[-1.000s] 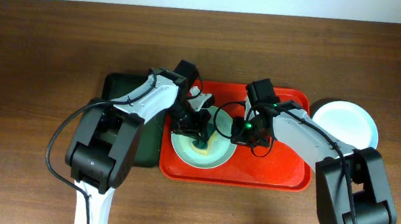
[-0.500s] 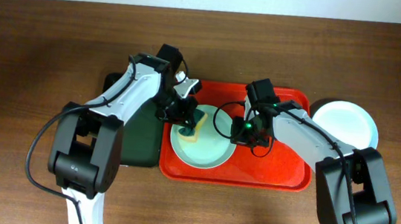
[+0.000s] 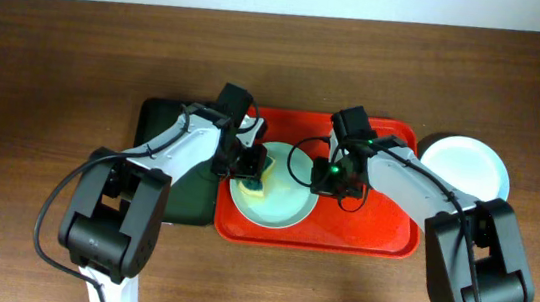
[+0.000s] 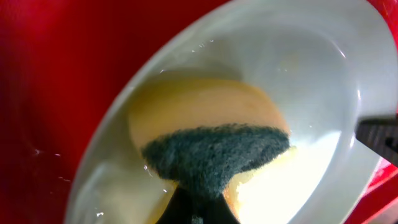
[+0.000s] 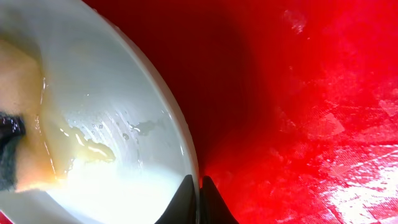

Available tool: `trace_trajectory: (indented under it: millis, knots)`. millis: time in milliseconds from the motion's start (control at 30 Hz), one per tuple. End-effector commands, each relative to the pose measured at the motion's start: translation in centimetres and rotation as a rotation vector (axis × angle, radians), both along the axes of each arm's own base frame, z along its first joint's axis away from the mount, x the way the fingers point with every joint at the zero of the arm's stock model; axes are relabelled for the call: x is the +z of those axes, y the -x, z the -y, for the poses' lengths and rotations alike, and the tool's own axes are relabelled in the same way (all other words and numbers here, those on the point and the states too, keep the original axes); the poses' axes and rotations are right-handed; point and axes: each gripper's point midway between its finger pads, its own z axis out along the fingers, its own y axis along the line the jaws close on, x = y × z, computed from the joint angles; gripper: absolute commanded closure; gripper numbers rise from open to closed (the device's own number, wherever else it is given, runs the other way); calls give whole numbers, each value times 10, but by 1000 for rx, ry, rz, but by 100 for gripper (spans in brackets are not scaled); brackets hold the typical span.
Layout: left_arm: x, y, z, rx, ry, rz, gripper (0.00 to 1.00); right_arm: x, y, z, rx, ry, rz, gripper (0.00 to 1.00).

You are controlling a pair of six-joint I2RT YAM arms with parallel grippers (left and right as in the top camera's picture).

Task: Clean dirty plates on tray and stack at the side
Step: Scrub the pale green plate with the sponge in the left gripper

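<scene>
Left pincer (image 3: 251, 165) is clamping shut on a sponge (image 3: 257, 174) and pressing it onto a plate, while the right pincer (image 3: 317, 182) is pinching shut on that same plate's right rim, its two thin fingertips (image 5: 189, 200) meeting at the edge with almost no gap between them.

Beneath it all the brown wooden bench (image 3: 57, 68) is carrying everything. At its middle the red tray (image 3: 382, 228) is lying lengthwise, and a narrower dark green tray (image 3: 165, 120) is sitting just beside its left edge. The pale mint plate (image 3: 279, 207) under both pincers is resting flat in the left half of the red tray. Off the tray, on the bench just beside its right end, a white plate (image 3: 465, 163) is lying; a pale blue edge is showing along its right side, though whether that is another plate underneath cannot be told.

In the left wrist view the sponge is showing a yellow body with a dark green scouring face, the pincer's dark tips gripping it from below. A wet yellowish film (image 5: 87, 146) is glistening on the plate beside the sponge
</scene>
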Motion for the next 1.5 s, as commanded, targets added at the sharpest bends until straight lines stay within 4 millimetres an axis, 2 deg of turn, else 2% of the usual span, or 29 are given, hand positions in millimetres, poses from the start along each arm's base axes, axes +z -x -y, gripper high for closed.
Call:
trace_trajectory:
  millis: [0,33,200,333,433,533,633,700,767,933,1100,1267,1333,1467]
  knots:
    - [-21,50,27,-47,86,-181,100,-1,1,-3,17,-9,2,96]
    - [-14,53,39,-62,159,-196,100,-1,1,-3,17,-9,2,96]
    - [11,55,69,-101,371,-223,100,-1,1,-3,17,-9,2,96]
    - [26,41,72,-100,423,-188,100,-1,1,-3,17,-9,2,96]
    - [42,24,62,-96,388,-92,100,-1,2,-3,17,-9,1,96]
    - [51,5,34,-50,195,51,100,-1,1,-3,17,-9,2,96]
    - [63,-2,10,-21,25,154,100,-1,1,-3,17,-9,2,96]
    - [60,-4,-1,-14,-78,190,100,-1,1,-3,17,-9,2,96]
    - [53,-1,-3,-24,-128,196,100,-1,1,-3,17,-9,2,96]
    - [38,3,4,-40,-143,200,100,-1,1,-3,17,-9,2,96]
    - [17,-1,-2,-7,-217,187,100,-1,1,-3,17,-9,2,96]
    - [-6,6,-2,-20,-227,126,100,-1,2,-3,17,-9,1,96]
    - [-9,12,4,-31,-191,90,100,-1,2,-3,17,-9,1,96]
    - [1,27,35,-67,0,12,100,-1,2,-3,17,-9,2,96]
